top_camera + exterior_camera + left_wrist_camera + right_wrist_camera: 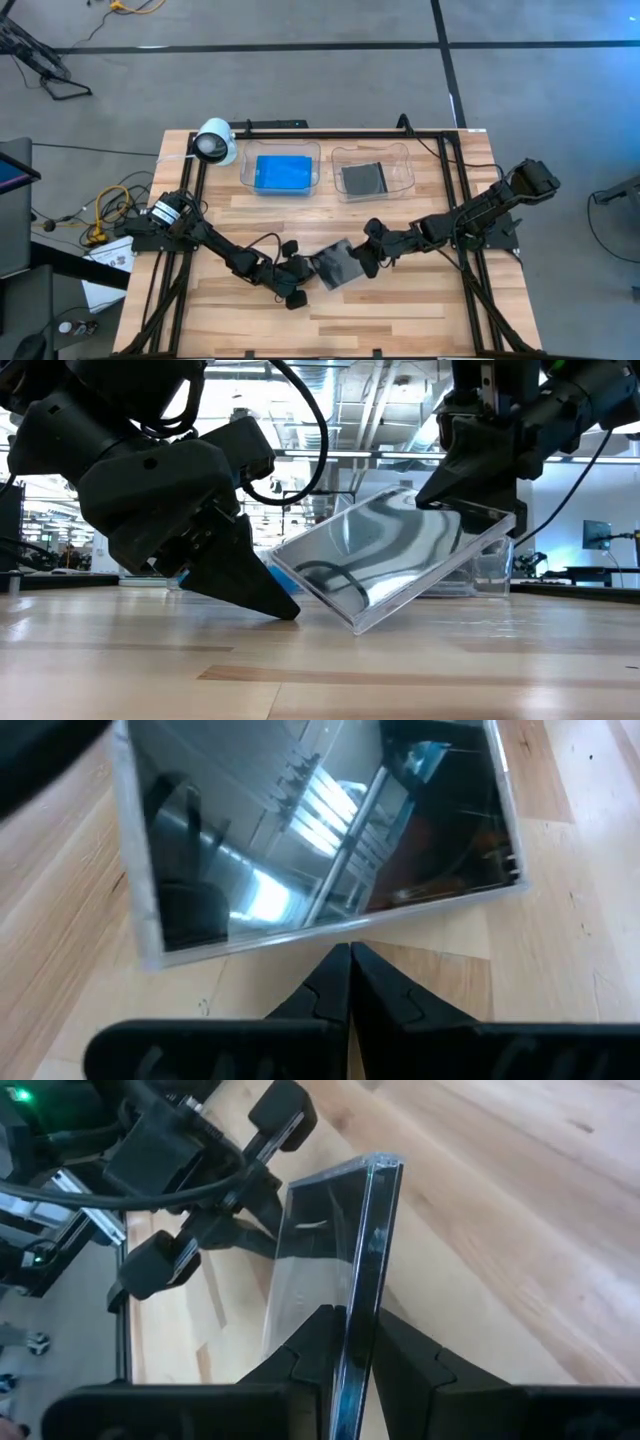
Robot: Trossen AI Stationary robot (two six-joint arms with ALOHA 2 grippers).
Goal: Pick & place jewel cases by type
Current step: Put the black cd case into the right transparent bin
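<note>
Hidden: the tilted case's [395,555] contents are masked by mirror-like reflections.
Case: thin clear plastic square, near-centre of the wooden counter [400,300], low corner down.
Right pincer [348,1342]: clamped on its raised edge.
Left pincer [349,982]: fingers pressed together, just left of it.

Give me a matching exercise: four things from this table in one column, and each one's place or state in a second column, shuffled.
Things:
1. clear jewel case
2. blue jewel case
3. left gripper
4. white camera

States:
A. lying in the left tray
B. shut, tips on the table beside the tilted case
C. tilted, one edge on the table, pinched by the right gripper
D. at the table's far left corner

Pairs: 1-C, 2-A, 3-B, 4-D
</note>
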